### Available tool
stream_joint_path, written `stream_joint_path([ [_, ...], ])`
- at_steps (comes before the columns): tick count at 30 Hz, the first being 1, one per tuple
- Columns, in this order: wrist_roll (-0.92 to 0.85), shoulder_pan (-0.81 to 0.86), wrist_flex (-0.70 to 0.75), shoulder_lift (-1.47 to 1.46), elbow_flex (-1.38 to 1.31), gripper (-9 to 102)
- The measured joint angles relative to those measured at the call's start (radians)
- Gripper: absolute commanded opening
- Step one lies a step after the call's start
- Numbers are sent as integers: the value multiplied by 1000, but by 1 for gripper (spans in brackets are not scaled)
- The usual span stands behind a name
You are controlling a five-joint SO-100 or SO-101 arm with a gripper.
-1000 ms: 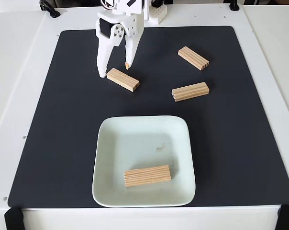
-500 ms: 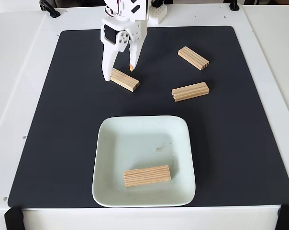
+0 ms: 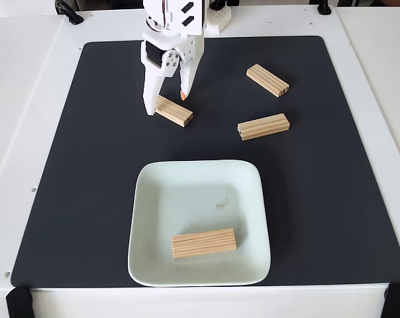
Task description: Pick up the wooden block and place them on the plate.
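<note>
White gripper open, one finger each side of left end of wooden block, near far-left part of black mat. Not squeezing yet.
Second block near mat's far edge, third block just below it, both well apart from gripper.
Fourth block lies on plate, near its front rim. Plate sits by mat's near edge.
Block's left end partly hidden behind finger.

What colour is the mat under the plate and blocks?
Black, a plain matte sheet: the mat shows clearly in the fixed view, lying on a white table.
</note>
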Motion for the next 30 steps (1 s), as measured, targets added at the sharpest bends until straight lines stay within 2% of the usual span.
stream_joint_path([
  [18, 0, 23, 0, -103, -124, 31],
  [21, 0, 23, 0, -103, -124, 22],
  [25, 0, 23, 0, -103, -124, -2],
  [30, -2, 25, 0, -103, -124, 2],
])
